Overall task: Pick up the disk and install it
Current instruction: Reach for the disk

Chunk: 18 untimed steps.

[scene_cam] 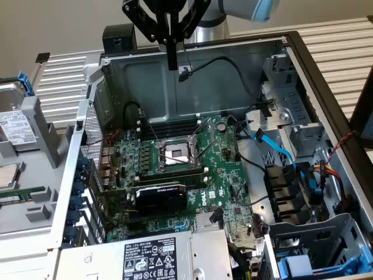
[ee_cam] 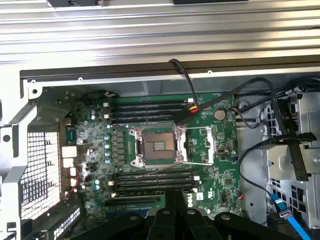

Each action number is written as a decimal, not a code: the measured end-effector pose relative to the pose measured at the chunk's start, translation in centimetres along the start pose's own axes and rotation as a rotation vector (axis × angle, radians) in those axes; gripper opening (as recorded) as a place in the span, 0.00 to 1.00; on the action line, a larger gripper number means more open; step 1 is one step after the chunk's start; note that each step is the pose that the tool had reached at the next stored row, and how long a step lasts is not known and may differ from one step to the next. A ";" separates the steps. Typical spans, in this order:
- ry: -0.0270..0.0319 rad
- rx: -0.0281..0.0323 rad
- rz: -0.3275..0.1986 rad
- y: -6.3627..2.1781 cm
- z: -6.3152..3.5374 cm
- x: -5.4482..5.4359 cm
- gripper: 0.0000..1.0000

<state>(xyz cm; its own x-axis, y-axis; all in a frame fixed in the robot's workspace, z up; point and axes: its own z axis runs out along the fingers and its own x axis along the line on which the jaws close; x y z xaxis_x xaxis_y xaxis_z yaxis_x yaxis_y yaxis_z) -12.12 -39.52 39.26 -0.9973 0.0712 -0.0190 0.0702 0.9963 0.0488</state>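
The disk (scene_cam: 13, 123), silver with a white barcode label and a blue clip at its top, rests in a grey stand at the exterior view's far left, outside the computer case and partly cut off by the frame edge. My gripper (scene_cam: 172, 58) hangs above the open case near its back wall, well to the right of the disk and apart from it. Its black fingers are pressed together with nothing between them. In the wrist view my gripper (ee_cam: 174, 202) points down over the motherboard (ee_cam: 160, 150) and its empty processor socket (ee_cam: 156, 146).
The open case (scene_cam: 291, 44) holds a graphics card (scene_cam: 160, 197), a grey power-supply box (scene_cam: 154, 256), loose black and blue cables (scene_cam: 280, 150), and metal drive bays (scene_cam: 309, 262) with blue plastic at the right. A small silver processor chip (scene_cam: 6, 174) lies left of the case.
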 end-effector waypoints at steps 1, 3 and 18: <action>0.0000 0.0000 0.000 0.00 0.00 0.0 0.11; 0.0001 0.0001 0.000 0.02 0.00 0.0 0.11; -0.0020 0.0009 0.000 0.14 -0.01 0.8 0.11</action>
<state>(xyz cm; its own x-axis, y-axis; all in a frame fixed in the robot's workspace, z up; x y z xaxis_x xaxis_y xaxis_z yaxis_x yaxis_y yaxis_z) -12.94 -39.32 39.26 -0.9972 0.0712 -0.0210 0.0701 0.9964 0.0479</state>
